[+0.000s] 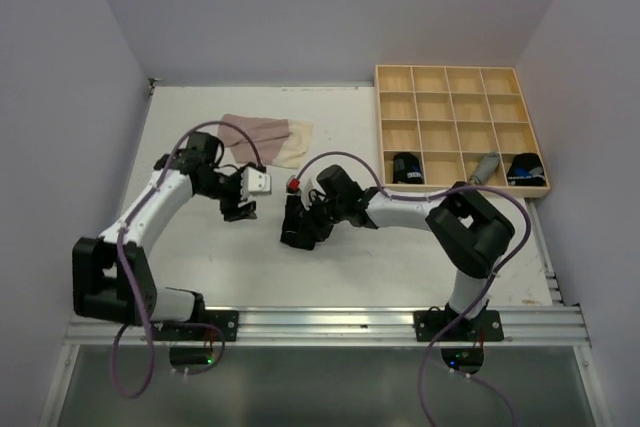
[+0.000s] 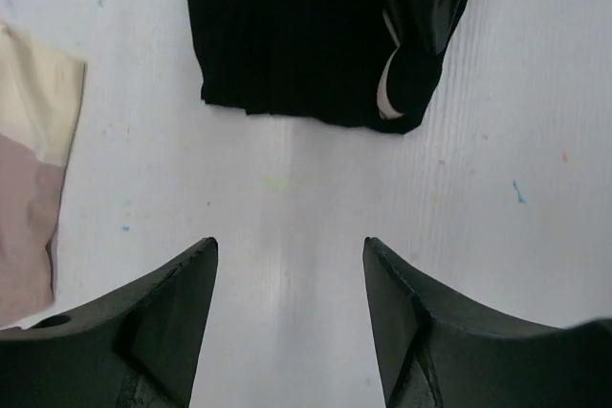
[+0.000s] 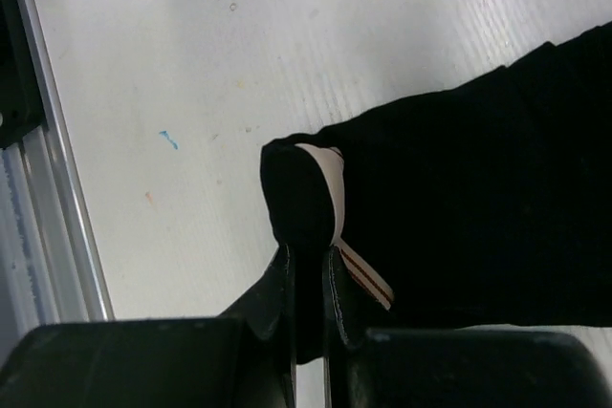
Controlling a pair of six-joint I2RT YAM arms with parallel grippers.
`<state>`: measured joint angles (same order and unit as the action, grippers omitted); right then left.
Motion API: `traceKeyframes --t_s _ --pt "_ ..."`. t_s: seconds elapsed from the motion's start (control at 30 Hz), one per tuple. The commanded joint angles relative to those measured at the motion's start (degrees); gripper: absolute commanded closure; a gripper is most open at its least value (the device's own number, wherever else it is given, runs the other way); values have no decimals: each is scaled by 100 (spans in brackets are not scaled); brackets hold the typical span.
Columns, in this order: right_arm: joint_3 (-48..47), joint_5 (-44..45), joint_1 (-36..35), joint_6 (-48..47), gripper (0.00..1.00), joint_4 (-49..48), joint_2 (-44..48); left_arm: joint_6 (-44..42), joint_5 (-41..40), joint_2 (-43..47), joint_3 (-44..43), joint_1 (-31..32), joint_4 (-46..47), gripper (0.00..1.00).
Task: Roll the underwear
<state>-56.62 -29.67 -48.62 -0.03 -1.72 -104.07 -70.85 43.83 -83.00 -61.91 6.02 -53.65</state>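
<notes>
The black underwear (image 2: 287,45) lies folded on the white table, with its beige inner side (image 3: 330,179) showing at one bunched corner. My right gripper (image 3: 311,253) is shut on that bunched corner (image 3: 296,198); in the top view it (image 1: 303,225) sits at mid-table. My left gripper (image 2: 289,246) is open, its fingers (image 2: 182,303) hovering over bare table just short of the black cloth, with nothing between them. In the top view it (image 1: 240,209) is left of the right gripper. A pale beige-pink underwear (image 1: 270,137) lies flat behind the left arm and shows at the left edge (image 2: 29,207) of the left wrist view.
A light wooden tray (image 1: 460,77) of square compartments stands at the back right. Its front row holds a black roll (image 1: 406,169), a grey roll (image 1: 485,167) and a dark roll (image 1: 524,169). A metal rail (image 3: 57,236) runs along the table's near edge.
</notes>
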Motion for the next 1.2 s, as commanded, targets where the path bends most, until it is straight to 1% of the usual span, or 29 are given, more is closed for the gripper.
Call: traceKeyframes --t_s 0.0,0.03,0.07,0.1,0.17,0.2,0.27,0.4,0.5,0.63,0.8,0.9,1.0,1.07,1.1,1.13,1.17 --pt "161 -328 177 486 100 857 -227 543 -566 1196 1280 741 1644 34" --pt "117 -425 212 513 100 875 -306 685 -682 1486 1530 951 1934 34" --pt "81 -591 239 591 100 866 -446 860 -857 1915 1750 1371 2233 33" --pt "-6 -679 283 618 100 857 -543 1080 -1172 2058 2083 1584 2627 33" --pt "-94 -890 327 636 100 875 -797 1274 -1368 2218 2279 2137 2981 33" --pt "-199 -952 353 645 100 910 -886 1484 -1473 2218 2419 2218 3061 34" --pt "-314 -1084 432 654 100 1032 -1070 1556 -1640 2209 2552 2411 3367 34" --pt "-587 -1427 582 811 100 1129 -1580 1557 -1834 2096 2798 2790 3615 37" --pt "-666 -1515 626 900 100 1112 -1686 1417 -2106 1937 2938 3071 3756 39" --pt "-763 -1586 643 987 100 1138 -1792 1249 -2274 1867 3088 3247 3827 42" --pt "-877 -1638 652 1005 100 1209 -1845 1468 -2695 1498 3238 3449 4125 43" --pt "-930 -1621 661 970 100 1323 -1853 1583 -2836 1243 3229 3485 4327 47" --pt "-982 -1621 661 961 100 1419 -1862 1531 -3029 1137 3282 3564 4433 52" --pt "-1017 -1595 670 1005 100 1446 -1862 1478 -3109 1076 3308 3651 4407 58" --pt "-1026 -1603 670 1014 98 1472 -1845 1460 -3118 1032 3299 3669 4346 62" --pt "-1044 -1595 678 1084 96 1464 -1827 1460 -3118 892 3273 3730 4258 71" --pt "-1044 -1577 687 1128 93 1455 -1792 1503 -3118 795 3186 3766 4066 75"
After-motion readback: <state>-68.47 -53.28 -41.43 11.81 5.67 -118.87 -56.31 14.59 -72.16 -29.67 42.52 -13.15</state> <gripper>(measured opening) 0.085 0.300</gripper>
